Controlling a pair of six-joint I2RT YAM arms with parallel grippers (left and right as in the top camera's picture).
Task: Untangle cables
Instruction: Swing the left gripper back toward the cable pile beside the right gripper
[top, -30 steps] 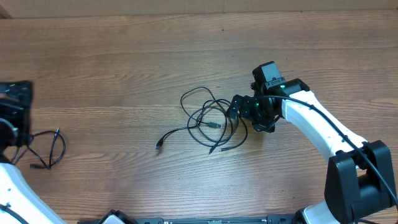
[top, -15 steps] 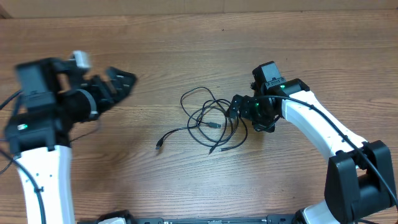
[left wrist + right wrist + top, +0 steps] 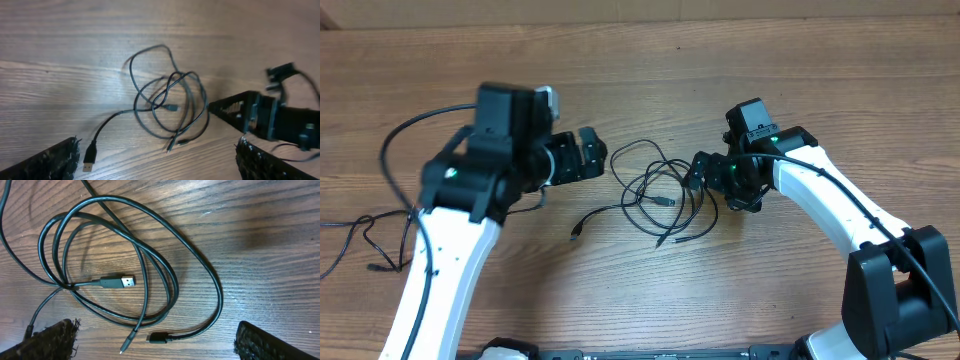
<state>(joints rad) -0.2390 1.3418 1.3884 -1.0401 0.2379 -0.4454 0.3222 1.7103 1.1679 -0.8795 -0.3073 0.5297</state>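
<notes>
One thin black loose cable (image 3: 360, 222) lies apart far left, but the tangled black cables (image 3: 660, 195) at centre await separating between the left gripper (image 3: 598, 157) and right gripper (image 3: 694, 176), both jaws wide and empty.

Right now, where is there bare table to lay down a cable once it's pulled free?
Bare table: the far strip beyond the tangle, and the near patch between tangle and front edge. Crowded: between left gripper and right gripper, around the tangle.
</notes>
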